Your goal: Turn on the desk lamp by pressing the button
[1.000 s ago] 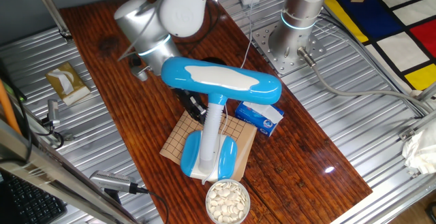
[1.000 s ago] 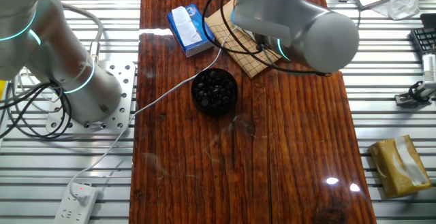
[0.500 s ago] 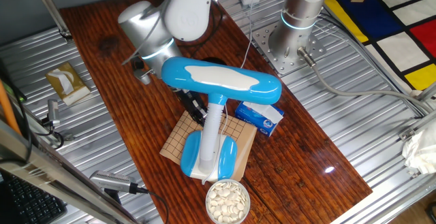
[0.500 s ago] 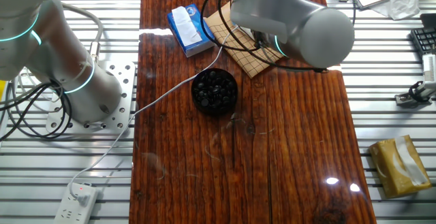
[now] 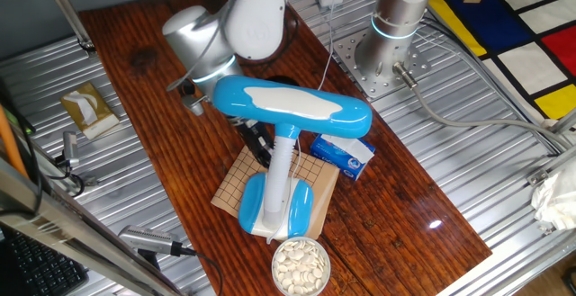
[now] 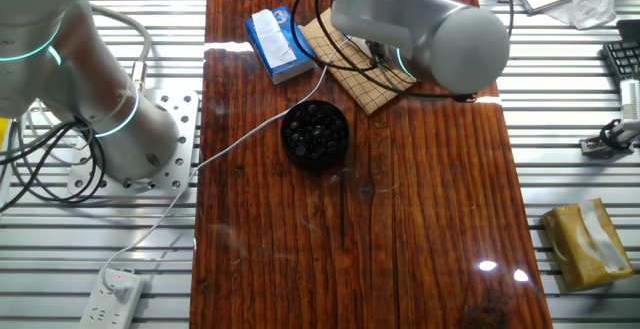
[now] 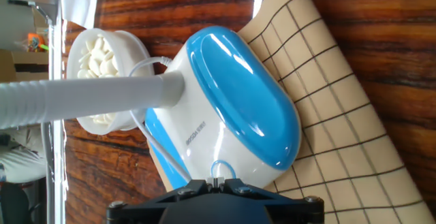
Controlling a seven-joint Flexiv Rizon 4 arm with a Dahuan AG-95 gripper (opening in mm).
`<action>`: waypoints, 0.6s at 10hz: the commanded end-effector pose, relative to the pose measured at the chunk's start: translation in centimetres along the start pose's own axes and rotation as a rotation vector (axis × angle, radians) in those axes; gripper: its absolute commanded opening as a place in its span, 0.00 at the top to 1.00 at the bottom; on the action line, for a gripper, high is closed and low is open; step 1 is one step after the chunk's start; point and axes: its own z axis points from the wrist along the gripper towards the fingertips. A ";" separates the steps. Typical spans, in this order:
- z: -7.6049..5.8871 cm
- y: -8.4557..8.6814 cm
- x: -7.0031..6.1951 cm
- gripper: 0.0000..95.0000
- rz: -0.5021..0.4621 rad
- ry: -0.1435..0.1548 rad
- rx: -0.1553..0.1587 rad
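One fixed view: desk lamp stands upright near the front-centre of the wooden surface, its long sky-blue head w/ white panel stretched across the middle, white stem running down to a blue-and-white base sitting on a tan grid board. Bowl of white pieces just in front of the base; small blue-and-white box just right of the stem. Silver arm bends down behind the lamp head's left end; dark pincer shows below the head, left of the stem, above the board – fingertips hidden here. Tan pack lies on the metal slats far left. The other fixed view: arm's big grey joint covers most of the grid board; lamp hidden here. Bowl of black pieces mid-surface, blue-and-white box at the far end, second arm's base bolted at left. Hand view: lamp base fills the middle, glossy blue top on white body, on the grid board; stem runs left, bowl of white pieces behind it. Pincer body is a dark shape at the bottom edge; tips visible, together.
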 end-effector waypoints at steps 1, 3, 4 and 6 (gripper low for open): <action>0.2 0.0 -0.1 1.00 0.001 0.000 0.000; 0.4 0.1 -0.1 1.00 0.003 -0.003 0.003; 0.4 0.1 -0.1 1.00 0.001 -0.003 0.006; 0.4 0.1 -0.1 1.00 0.003 -0.002 0.015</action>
